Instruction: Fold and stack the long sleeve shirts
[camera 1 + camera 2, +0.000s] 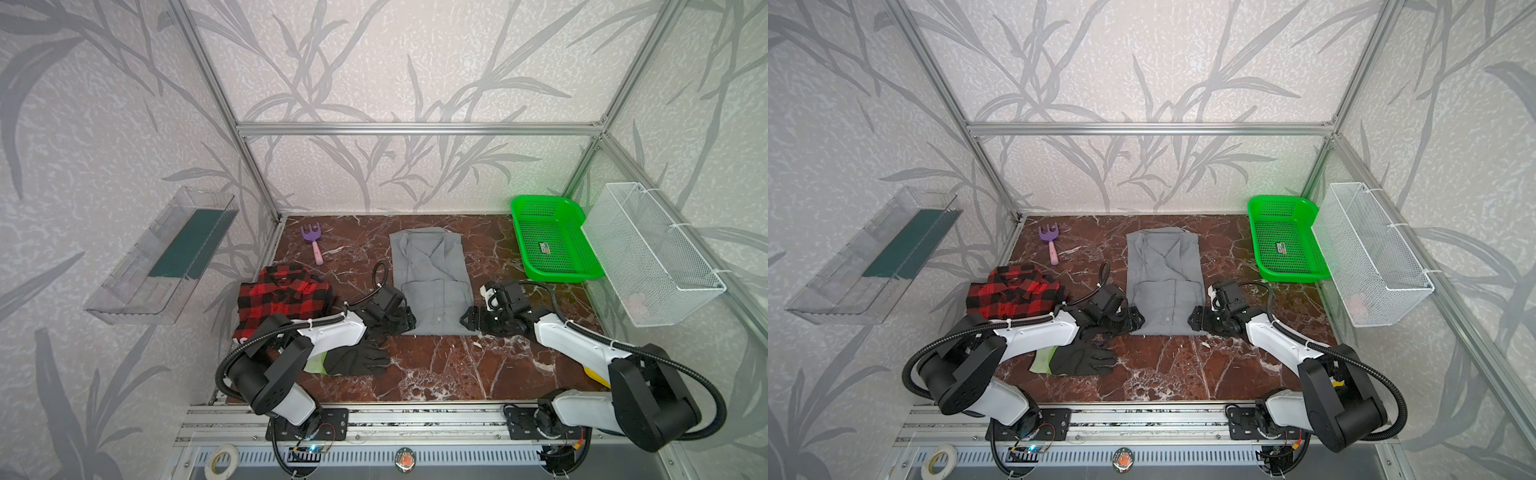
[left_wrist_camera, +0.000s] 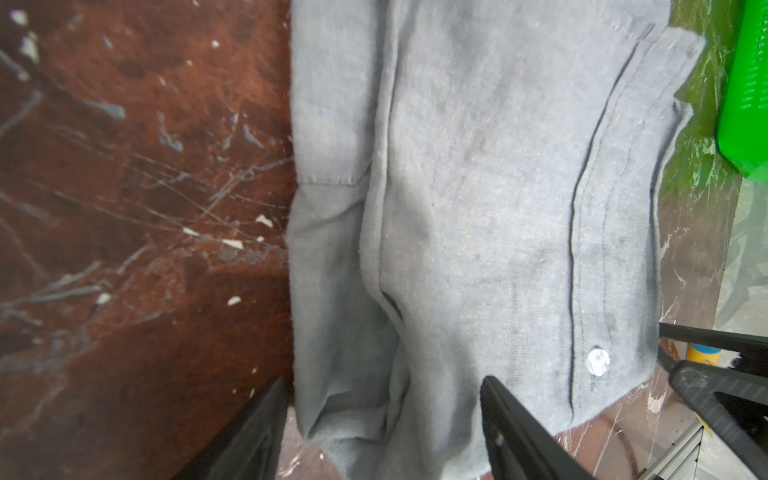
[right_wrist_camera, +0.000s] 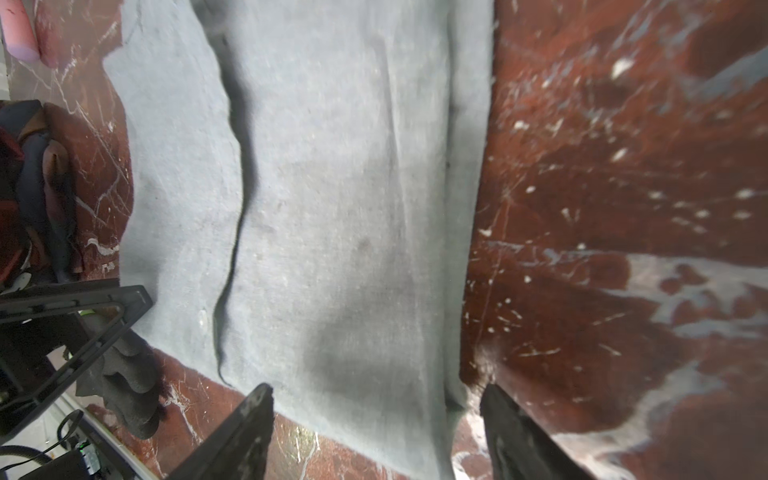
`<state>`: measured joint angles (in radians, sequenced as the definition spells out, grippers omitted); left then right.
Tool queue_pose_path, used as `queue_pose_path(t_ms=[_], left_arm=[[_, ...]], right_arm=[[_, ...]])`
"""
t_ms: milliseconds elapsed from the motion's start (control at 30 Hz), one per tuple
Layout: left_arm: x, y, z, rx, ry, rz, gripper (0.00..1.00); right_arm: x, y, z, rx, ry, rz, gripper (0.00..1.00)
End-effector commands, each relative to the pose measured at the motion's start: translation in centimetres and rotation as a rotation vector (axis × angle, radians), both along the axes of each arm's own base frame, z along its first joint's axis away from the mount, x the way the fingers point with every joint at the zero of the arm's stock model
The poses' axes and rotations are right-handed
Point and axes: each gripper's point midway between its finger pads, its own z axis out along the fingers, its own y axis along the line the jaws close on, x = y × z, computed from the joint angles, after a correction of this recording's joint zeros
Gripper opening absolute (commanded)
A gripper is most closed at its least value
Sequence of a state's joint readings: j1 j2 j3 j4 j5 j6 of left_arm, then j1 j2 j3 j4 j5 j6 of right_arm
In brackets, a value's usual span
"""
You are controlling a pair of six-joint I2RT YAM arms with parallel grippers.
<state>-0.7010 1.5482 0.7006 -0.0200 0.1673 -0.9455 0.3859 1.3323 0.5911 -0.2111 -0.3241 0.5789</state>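
Both top views: black glove nearest, on bench front. Beyond it, left gripper and right gripper flank near hem of folded grey shirt mid-bench, jaws spread wide, gripping nothing. At left, plaid shirt lies heaped.

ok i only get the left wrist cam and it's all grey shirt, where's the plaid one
Observer: The plaid shirt lies at the left side of the table, apart from the grey shirt.
Operator: and the right pincer, holding anything
Observer: No, the right pincer is open over the grey shirt's near right corner.
Operator: anything close to my arm
Observer: A black glove lies partly under the left arm.
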Motion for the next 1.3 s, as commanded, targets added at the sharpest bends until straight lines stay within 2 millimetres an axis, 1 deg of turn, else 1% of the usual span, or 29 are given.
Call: queue_pose_path(t_ms=[0, 100, 200, 267, 400, 467, 600, 667, 733, 767, 833, 967, 1033, 1100, 1167, 1200, 1267], left_arm=[[-1.3, 0.7, -1.6, 0.019, 0.050, 0.023, 0.72], [-1.7, 0.5, -2.1, 0.012, 0.061, 0.023, 0.70], [-2.1, 0.2, -2.7, 0.010, 0.072, 0.020, 0.68], [-2.4, 0.1, -3.1, 0.009, 0.081, 0.019, 0.66], [-2.8, 0.0, -3.3, 0.007, 0.089, 0.015, 0.60], [-2.9, 0.5, -3.2, 0.028, 0.086, 0.016, 0.59], [-2.3, 1.8, -2.8, 0.084, 0.069, 0.034, 0.59], [-1.6, 2.2, -2.8, 0.091, 0.071, 0.045, 0.59], [-0.4, 2.6, -2.8, 0.104, 0.075, 0.051, 0.60], [0.2, 2.5, -2.6, 0.107, 0.071, 0.050, 0.60], [1.6, 2.5, -2.2, 0.127, 0.058, 0.042, 0.60], [5.0, 2.4, -0.6, 0.147, 0.011, 0.050, 0.61], [6.7, 2.9, 0.2, 0.156, -0.014, 0.068, 0.62], [8.3, 3.4, 0.9, 0.143, -0.023, 0.089, 0.63], [9.4, 4.0, 1.4, 0.129, -0.024, 0.113, 0.65], [9.9, 4.4, 1.9, 0.122, -0.024, 0.123, 0.66], [10.2, 5.1, 3.1, 0.124, -0.028, 0.140, 0.69]], right_arm=[[-0.5, 0.3, -1.0, 0.027, 0.053, -0.015, 0.78], [-0.7, -0.1, -1.8, 0.015, 0.072, -0.037, 0.78], [-1.1, 0.1, -2.6, 0.029, 0.093, -0.042, 0.78], [-1.2, 0.3, -2.8, 0.049, 0.105, -0.054, 0.76], [-1.2, 0.6, -2.8, 0.068, 0.105, -0.048, 0.72], [-1.3, 0.7, -2.8, 0.073, 0.106, -0.042, 0.69], [-2.0, 1.0, -2.7, 0.089, 0.114, -0.042, 0.66], [-2.8, 1.7, -2.6, 0.093, 0.109, -0.025, 0.64], [-3.8, 3.3, -2.4, 0.099, 0.100, 0.013, 0.62], [-4.2, 4.3, -2.2, 0.108, 0.093, 0.030, 0.62], [-5.3, 6.8, -1.6, 0.146, 0.073, 0.083, 0.61], [-7.2, 11.0, -0.1, 0.174, 0.022, 0.178, 0.61], [-8.0, 13.1, 0.9, 0.204, -0.014, 0.221, 0.61], [-8.7, 14.6, 1.4, 0.192, -0.030, 0.274, 0.61], [-9.2, 15.4, 1.4, 0.192, -0.009, 0.298, 0.62], [-9.2, 15.1, 1.2, 0.169, 0.004, 0.299, 0.63], [-8.9, 12.9, 0.9, 0.039, -0.009, 0.278, 0.67]])
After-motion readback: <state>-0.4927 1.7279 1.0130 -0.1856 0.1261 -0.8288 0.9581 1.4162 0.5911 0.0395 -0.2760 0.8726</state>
